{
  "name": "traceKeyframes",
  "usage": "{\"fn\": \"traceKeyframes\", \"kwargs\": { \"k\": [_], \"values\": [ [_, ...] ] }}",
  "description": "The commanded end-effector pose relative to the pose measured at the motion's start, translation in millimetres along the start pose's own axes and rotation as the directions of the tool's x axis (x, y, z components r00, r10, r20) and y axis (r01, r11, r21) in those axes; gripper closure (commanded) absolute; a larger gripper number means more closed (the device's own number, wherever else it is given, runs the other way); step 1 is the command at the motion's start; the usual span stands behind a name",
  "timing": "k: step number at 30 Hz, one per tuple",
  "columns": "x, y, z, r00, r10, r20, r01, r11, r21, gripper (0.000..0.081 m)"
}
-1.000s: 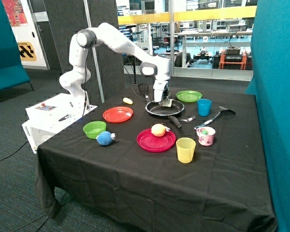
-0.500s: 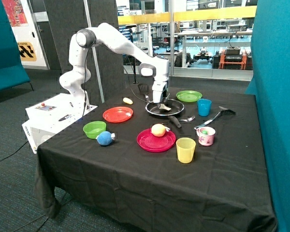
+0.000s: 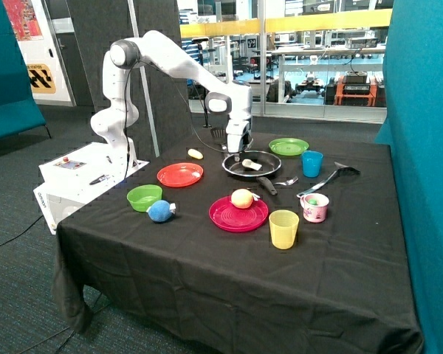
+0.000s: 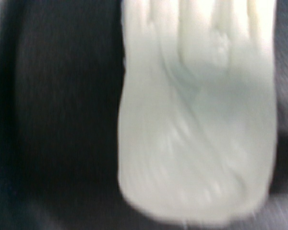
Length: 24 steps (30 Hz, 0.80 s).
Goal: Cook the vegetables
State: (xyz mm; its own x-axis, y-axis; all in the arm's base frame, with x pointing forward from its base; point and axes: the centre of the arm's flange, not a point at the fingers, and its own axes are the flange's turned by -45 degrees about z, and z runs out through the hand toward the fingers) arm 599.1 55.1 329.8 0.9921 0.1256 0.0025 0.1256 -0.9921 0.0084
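Pan [image 3: 251, 165] work looks half finished: the whitish flat chunk [image 3: 247, 165] lies inside the black pan, near the far edge of the worktop [image 3: 229, 273], and fills the wrist view [image 4: 197, 120]. The gripper [image 3: 235, 155] hangs just over the pan's rim; whether the jaws are spread or pressed together I cannot tell. The pale-yellow oval piece [image 3: 196, 154] waits on the cloth, toward the far corner beside the robot base, apart from the pan. I think the next step needs a clean lift away from the rim, then a centred grasp on this oval. The black spatula [image 3: 218, 137] behind the pan and the orange plate [image 3: 180, 175] stand near this path. The red plate with round fruit [image 3: 241, 198] sits nearer the front edge.
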Motion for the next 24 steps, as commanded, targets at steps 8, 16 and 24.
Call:
{"fn": "traceKeyframes", "kwargs": {
  "k": [8, 16, 24],
  "values": [
    [-50.4, 13.3, -44.3, 1.000, 0.027, 0.0027, -0.027, 1.000, 0.0084, 0.0168],
    [-73.4, 6.6, -63.0, 0.999, 0.054, 0.0029, -0.054, 0.998, 0.0083, 0.0175],
    [-107.5, -6.2, -87.6, 0.994, 0.108, 0.0034, -0.108, 0.994, 0.0081, 0.0181]
  ]
}}
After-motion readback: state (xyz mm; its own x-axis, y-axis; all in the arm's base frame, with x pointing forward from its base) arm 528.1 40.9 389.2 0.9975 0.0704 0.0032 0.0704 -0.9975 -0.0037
